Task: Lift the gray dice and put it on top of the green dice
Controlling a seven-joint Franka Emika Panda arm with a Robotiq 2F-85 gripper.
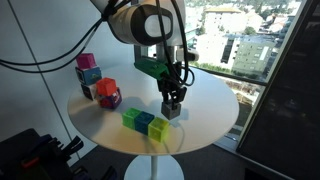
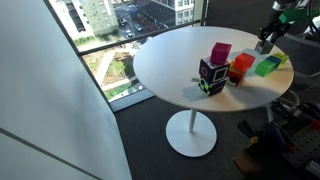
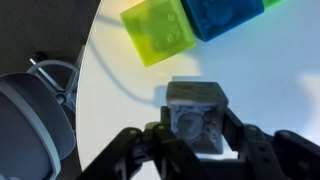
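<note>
My gripper [image 3: 197,128] is shut on the gray dice [image 3: 195,98], with one finger pressed on each side of it. In an exterior view the gripper [image 1: 172,100] points straight down with the gray dice [image 1: 172,110] at its tips, held clear above the white table [image 1: 200,115]. The green dice [image 1: 131,118] is the far end of a row of three cubes to the left of the gripper. In the wrist view only a sliver of the green dice [image 3: 295,3] shows at the top right edge. In an exterior view the gripper [image 2: 265,42] hangs beside the row.
A teal cube [image 1: 145,122] and a yellow cube [image 1: 159,130] complete the row; in the wrist view the yellow cube [image 3: 157,30] lies closest. A purple block [image 1: 110,97], a red cube [image 1: 104,88] and other cubes stand at the table's left. An office chair [image 3: 30,120] stands beside the table.
</note>
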